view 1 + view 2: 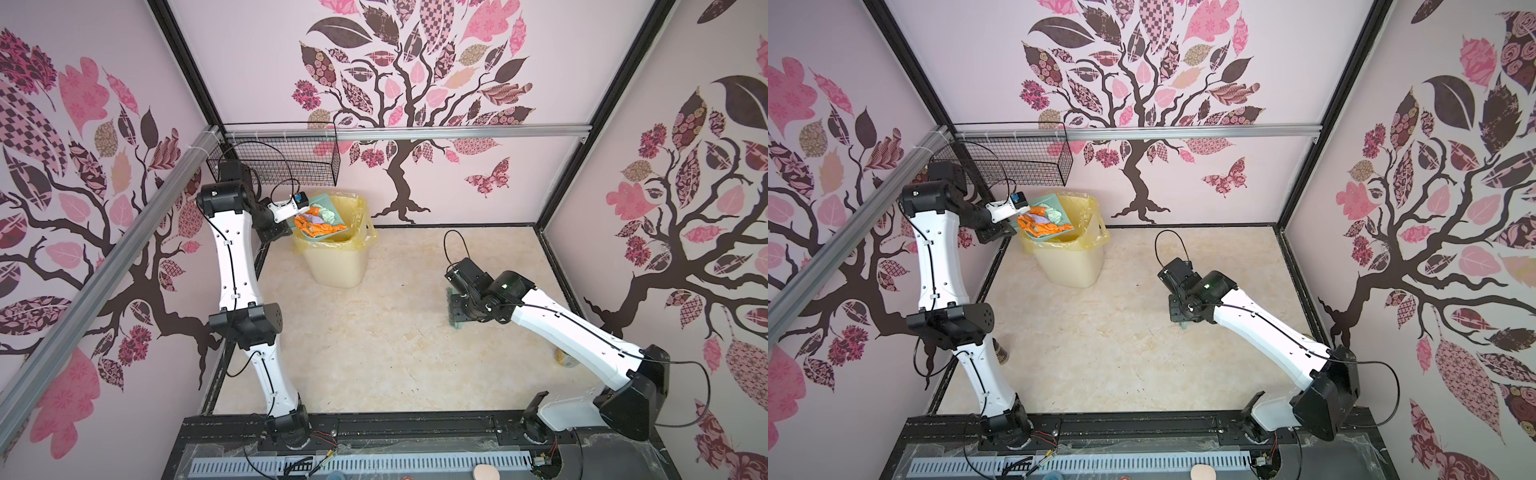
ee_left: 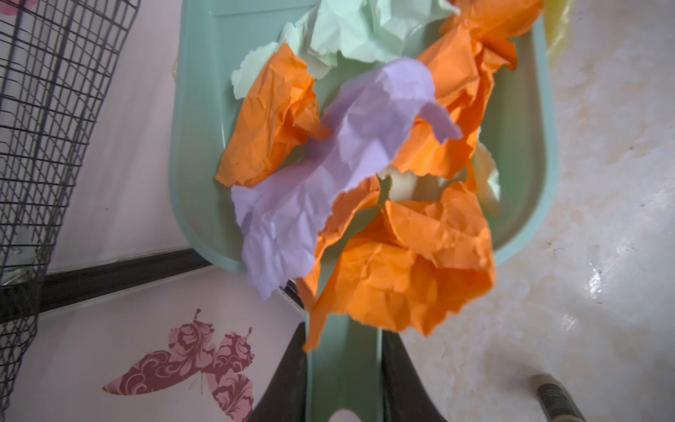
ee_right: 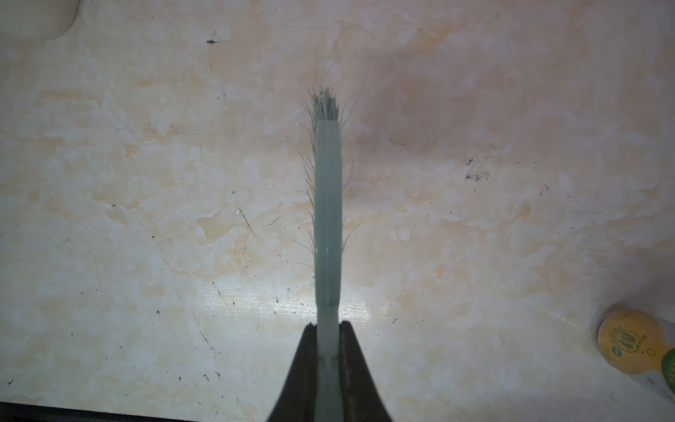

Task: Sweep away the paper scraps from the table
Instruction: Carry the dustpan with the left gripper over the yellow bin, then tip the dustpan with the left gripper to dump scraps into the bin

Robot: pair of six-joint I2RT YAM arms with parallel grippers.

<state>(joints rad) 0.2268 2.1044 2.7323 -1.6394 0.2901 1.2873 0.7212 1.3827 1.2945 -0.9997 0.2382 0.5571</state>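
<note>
Now, dustpan (image 2: 204, 109) above bin rim (image 1: 332, 246), bare table (image 1: 374, 332)

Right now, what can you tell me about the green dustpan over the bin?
The dustpan is pale teal and plastic-looking: a shallow tray with a raised rim and a flat handle. The left pincer is shut on that handle, holding it above the lined bin. Crumpled orange, lilac and green paper scraps heap inside it.

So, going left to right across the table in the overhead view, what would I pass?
Yellow-lined bin, with the dustpan of paper scraps held above it → brush → small yellow-capped bottle by the right edge.
</note>
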